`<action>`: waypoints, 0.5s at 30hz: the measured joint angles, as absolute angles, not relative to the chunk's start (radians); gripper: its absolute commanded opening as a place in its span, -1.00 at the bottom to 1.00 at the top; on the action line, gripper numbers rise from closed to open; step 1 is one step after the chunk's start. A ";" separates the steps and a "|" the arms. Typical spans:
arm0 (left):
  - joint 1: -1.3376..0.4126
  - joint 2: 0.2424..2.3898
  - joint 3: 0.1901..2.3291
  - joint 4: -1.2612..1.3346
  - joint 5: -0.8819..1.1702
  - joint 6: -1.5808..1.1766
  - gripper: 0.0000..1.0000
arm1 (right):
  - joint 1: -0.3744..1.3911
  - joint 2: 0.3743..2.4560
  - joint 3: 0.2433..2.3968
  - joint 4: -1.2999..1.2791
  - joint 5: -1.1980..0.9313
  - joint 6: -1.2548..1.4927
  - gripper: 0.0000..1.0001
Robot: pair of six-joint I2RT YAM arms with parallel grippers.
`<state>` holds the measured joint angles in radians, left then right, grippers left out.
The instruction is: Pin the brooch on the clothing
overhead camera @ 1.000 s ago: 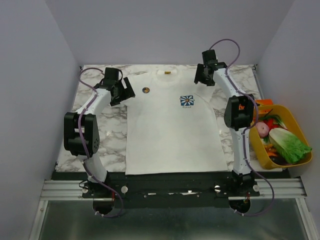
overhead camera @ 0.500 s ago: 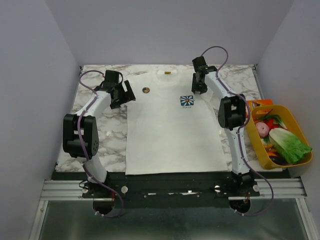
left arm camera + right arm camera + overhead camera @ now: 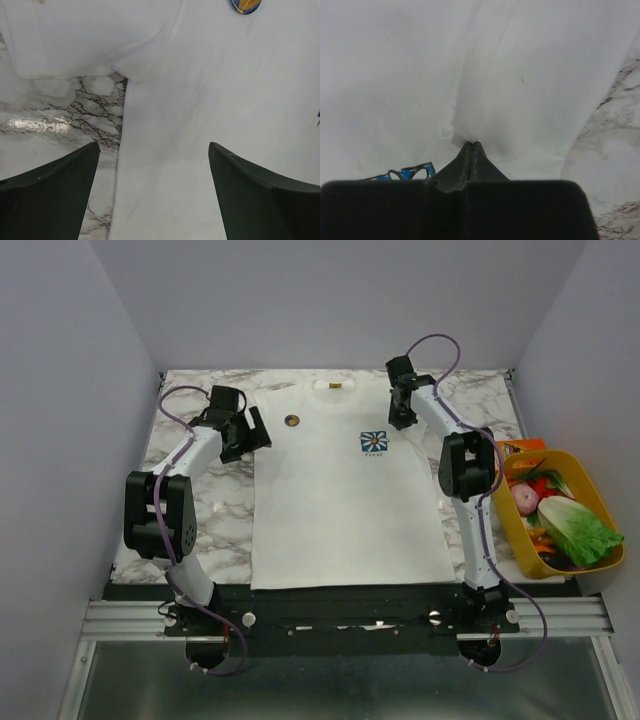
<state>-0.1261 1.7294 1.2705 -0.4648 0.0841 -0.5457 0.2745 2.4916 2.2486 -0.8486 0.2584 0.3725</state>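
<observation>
White fabric of the T-shirt [image 3: 340, 520] rises in a small fold right at the tips of the right gripper [image 3: 471, 145]. Its jaws are pressed together and seem to pinch that fold, near the shirt's right shoulder. The left gripper [image 3: 152, 150] hangs empty with its jaws spread wide over the sleeve edge and the marble counter [image 3: 60, 125]. The brooch [image 3: 292, 420] lies on the shirt's upper left, apart from both grippers, and the left wrist view cuts it off at the top edge. The blue print [image 3: 407, 173] lies in full view just left of the right gripper, and only the right wrist view has it partly covered.
</observation>
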 measured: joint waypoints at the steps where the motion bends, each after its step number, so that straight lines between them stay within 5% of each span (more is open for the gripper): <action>1: -0.127 1.728 1.267 -0.465 0.084 -0.546 0.97 | 0.274 2.475 2.220 -0.841 0.266 0.376 -0.99; 15: -0.134 1.717 1.261 -0.465 0.084 -0.543 0.97 | 0.128 2.102 1.848 -0.710 0.286 0.500 -0.99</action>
<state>-0.1345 1.7168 1.2610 -0.4648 0.0837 -0.5426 0.1284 2.1021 1.8484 -0.7101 0.2859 0.4995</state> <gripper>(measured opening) 0.987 0.011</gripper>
